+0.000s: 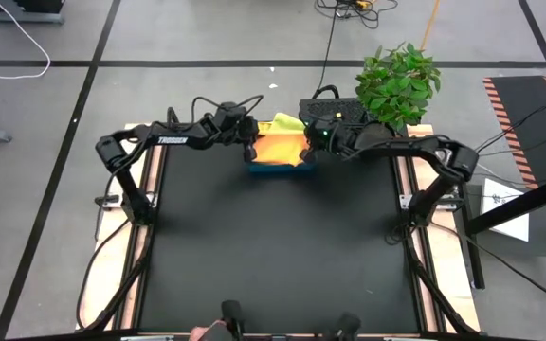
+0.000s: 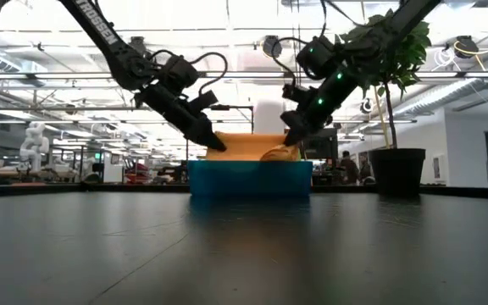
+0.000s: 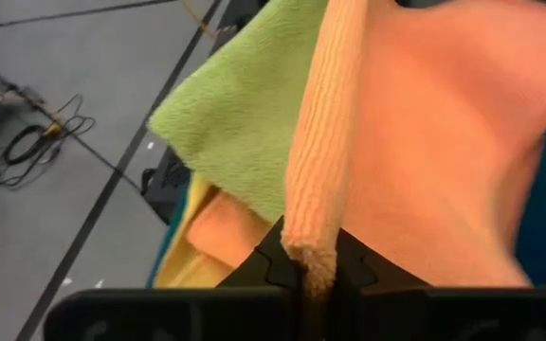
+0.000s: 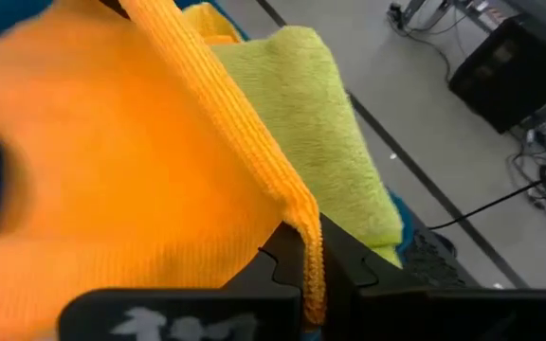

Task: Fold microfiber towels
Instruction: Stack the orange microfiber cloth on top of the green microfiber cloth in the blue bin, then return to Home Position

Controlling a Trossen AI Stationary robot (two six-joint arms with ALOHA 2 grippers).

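Note:
A blue tray (image 1: 278, 169) stands at the middle of the table's far edge with a pile of towels in it. An orange towel (image 2: 252, 146) is on top, above a lime green towel (image 3: 245, 114) and a yellow one (image 3: 183, 237). My left gripper (image 1: 249, 147) is at the tray's left end and my right gripper (image 1: 308, 144) at its right end. Each is shut on the orange towel. The towel's upper edge runs about level between them just above the tray's rim (image 2: 250, 165), and the rest lies down in the tray. My left gripper pinches a bunched corner of the orange towel's hemmed edge (image 3: 311, 248) between its two fingers. It slants down toward the far side. The edge runs away from the fingers and the cloth spreads out over the pile. My right gripper pinches the orange towel's other edge corner (image 4: 308, 232) between its two fingers, also slanting down toward the far side. The hem runs off from the fingers across the tray. The cloth below it lies on the green towel (image 4: 320, 123).
A potted plant (image 1: 398, 83) stands past the table's far right corner and a black box (image 1: 335, 112) sits behind the tray. The black table mat (image 1: 273, 246) stretches from the tray toward the near edge.

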